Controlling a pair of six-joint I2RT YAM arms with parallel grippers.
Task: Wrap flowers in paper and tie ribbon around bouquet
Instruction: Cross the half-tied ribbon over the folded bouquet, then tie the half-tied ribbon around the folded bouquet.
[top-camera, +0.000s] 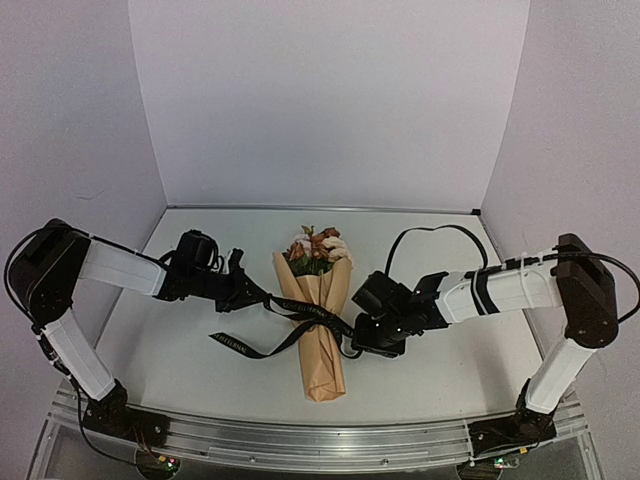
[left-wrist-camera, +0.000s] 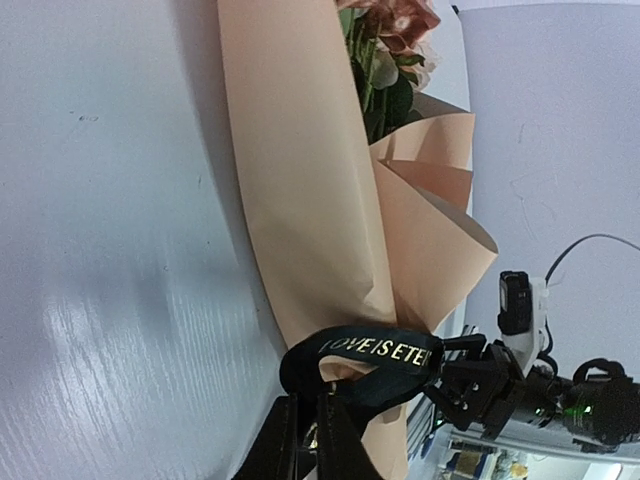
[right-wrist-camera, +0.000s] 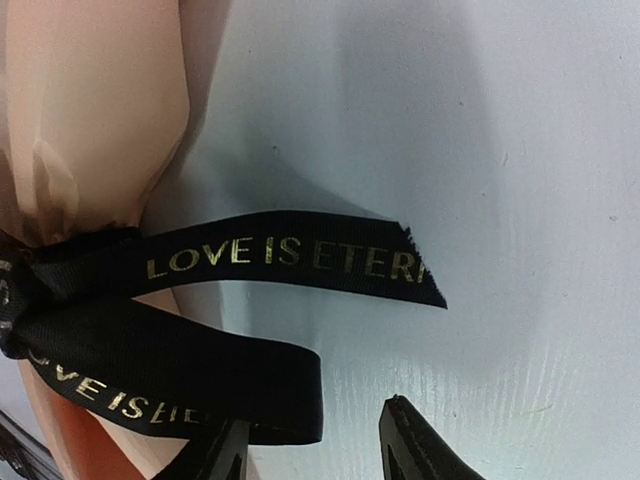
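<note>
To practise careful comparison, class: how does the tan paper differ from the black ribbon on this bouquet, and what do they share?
The paper is tan and plain; the ribbon is black with gold lettering. The paper is a broad sheet rolled into a cone; the ribbon is a narrow strip looped around that cone, its ends trailing loose. Both go around the flowers.

bouquet (top-camera: 322, 330) lies centre frame on table (top-camera: 170, 350), wide end toward top. ribbon (top-camera: 240, 347) crosses its middle, tail trailing lower left. left gripper (top-camera: 262, 298) just left of it, right gripper (top-camera: 353, 340) just right, possibly touching ribbon.
</note>
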